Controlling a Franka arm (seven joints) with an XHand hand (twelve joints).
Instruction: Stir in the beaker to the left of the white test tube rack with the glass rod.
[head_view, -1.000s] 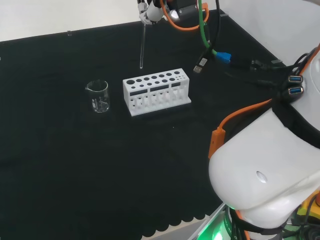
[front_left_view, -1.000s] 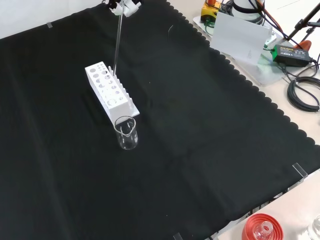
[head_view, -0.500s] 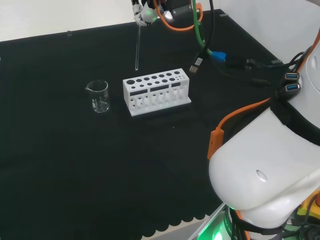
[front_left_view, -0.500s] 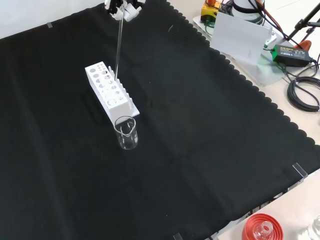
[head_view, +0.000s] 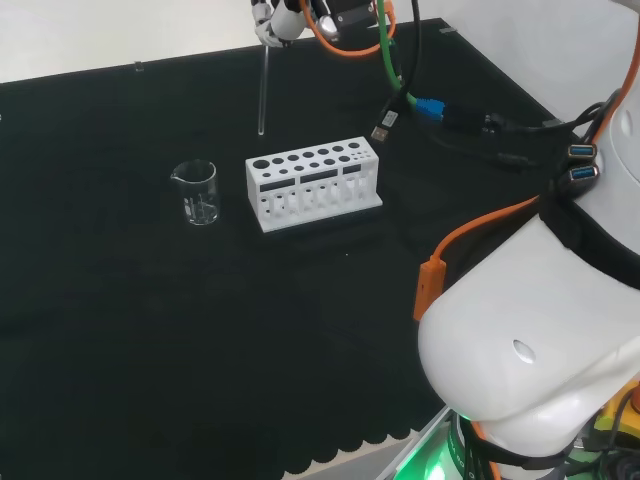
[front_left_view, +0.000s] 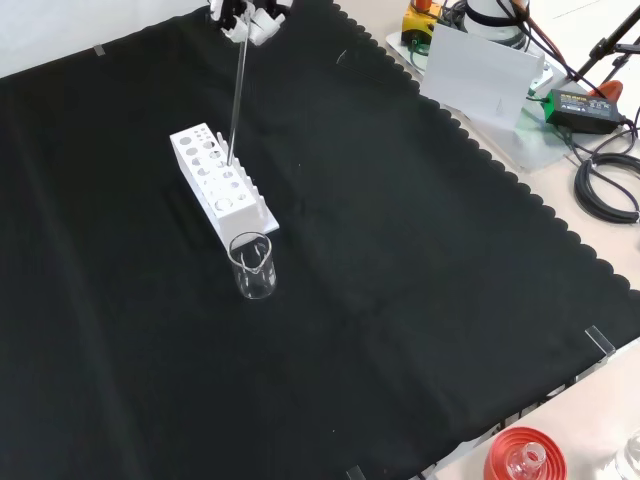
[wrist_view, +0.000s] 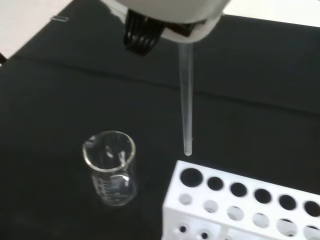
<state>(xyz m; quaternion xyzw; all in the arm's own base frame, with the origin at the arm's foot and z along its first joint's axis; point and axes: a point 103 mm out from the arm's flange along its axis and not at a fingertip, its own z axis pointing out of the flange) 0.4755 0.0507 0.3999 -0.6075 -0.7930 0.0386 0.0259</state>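
Note:
A clear glass beaker (head_view: 197, 192) stands on the black cloth just left of the white test tube rack (head_view: 312, 181) in the head view. In the front view the beaker (front_left_view: 253, 266) is nearer than the rack (front_left_view: 219, 180). The hand (head_view: 278, 17) is high at the view's top edge, shut on the top of a thin glass rod (head_view: 263, 92) that hangs upright. The rod's lower tip is in the air above the cloth, behind the rack's left end. In the wrist view the rod (wrist_view: 185, 100) ends above the rack's corner (wrist_view: 192, 178), with the beaker (wrist_view: 110, 167) beside it.
Green and orange cables (head_view: 403, 60) with plugs trail from the wrist, right of the rack in the head view. The arm's big white link (head_view: 530, 340) fills the lower right. A red ribbed stand (front_left_view: 520, 457) sits off the cloth's near edge in the front view.
The hand with the rod has moved left in the head view, from over the rack's middle towards its left end. Beaker and rack have not moved.

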